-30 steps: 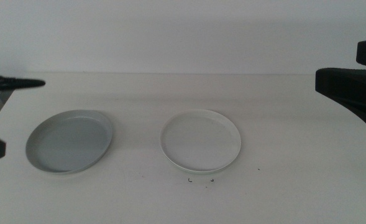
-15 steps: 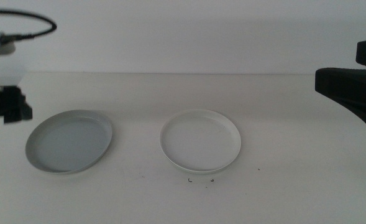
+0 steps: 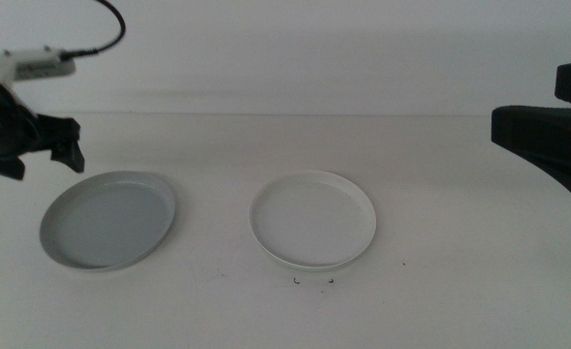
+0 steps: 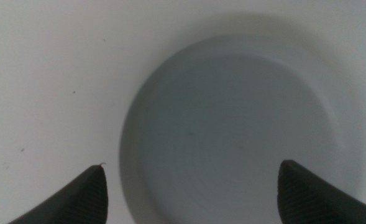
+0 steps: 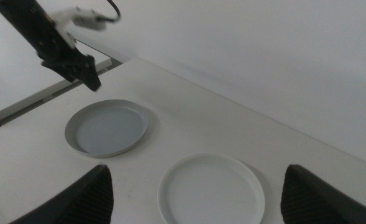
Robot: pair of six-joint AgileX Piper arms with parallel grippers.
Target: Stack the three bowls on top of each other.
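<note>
A light grey bowl (image 3: 109, 220) lies on the left of the white table, and a white bowl (image 3: 312, 219) sits near the middle, a hand's width apart from it. My left gripper (image 3: 45, 158) hovers above and just behind the grey bowl's left rim. In the left wrist view the grey bowl (image 4: 232, 130) fills the space between the open jaws of the left gripper (image 4: 192, 167), which holds nothing. My right gripper (image 5: 198, 168) waits at the right edge, open and empty, looking over the white bowl (image 5: 210, 190) and the grey bowl (image 5: 107, 127).
The right arm's dark body (image 3: 547, 136) juts in at the right edge, well above the table. A cable (image 3: 106, 24) loops over the left arm. Small black marks (image 3: 312, 282) sit on the table in front of the white bowl.
The left arm has come in from the left edge, sinking and moving right until its gripper hangs by the grey bowl. Both bowls and the right arm have stayed put.
</note>
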